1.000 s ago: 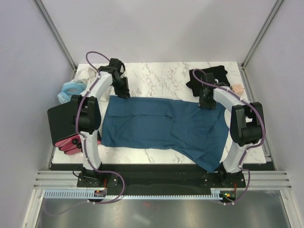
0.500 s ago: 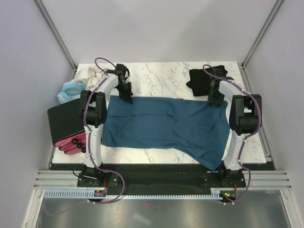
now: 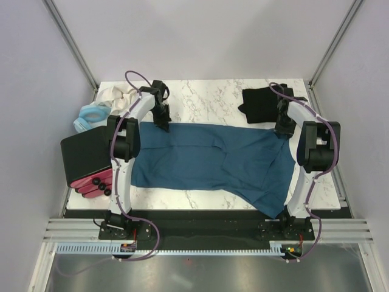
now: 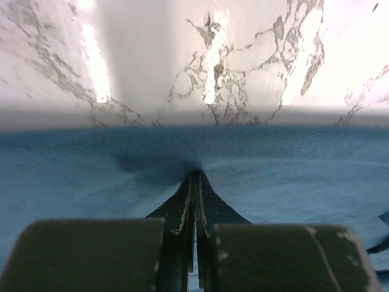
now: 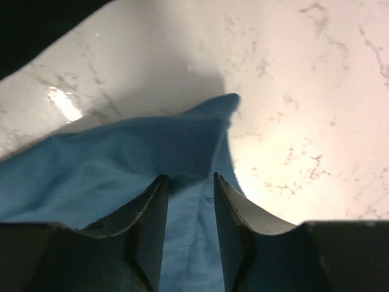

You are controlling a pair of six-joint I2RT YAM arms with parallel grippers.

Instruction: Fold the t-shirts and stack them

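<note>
From above, the teal shirt (image 3: 206, 161) lies spread flat across the middle of the desk (image 3: 206, 97), its long side running from the left edge towards the right edge. Its near right part reaches the desk's near edge by the right arm's base. The left gripper (image 3: 163, 123) sits on the shirt's far edge towards the left, and the right gripper (image 3: 282, 129) sits at the shirt's far right corner. The black shirt (image 3: 260, 103) lies folded in the far right corner of the desk, just beyond the right gripper and apart from the teal shirt. At the left edge are a blue ring (image 3: 90, 115), a white cloth (image 3: 112, 94) in the far left corner and a black box (image 3: 85, 157).

In the left wrist view, the 2 fingers are pressed together with nothing between them; the teal shirt lies flat at the tips, and bare marble lies beyond.

In the right wrist view, the jaws stand at a narrow gap filled with teal cloth. The shirt's corner juts past the fingertips (image 5: 159, 182) and casts a shadow on the marble.
</note>
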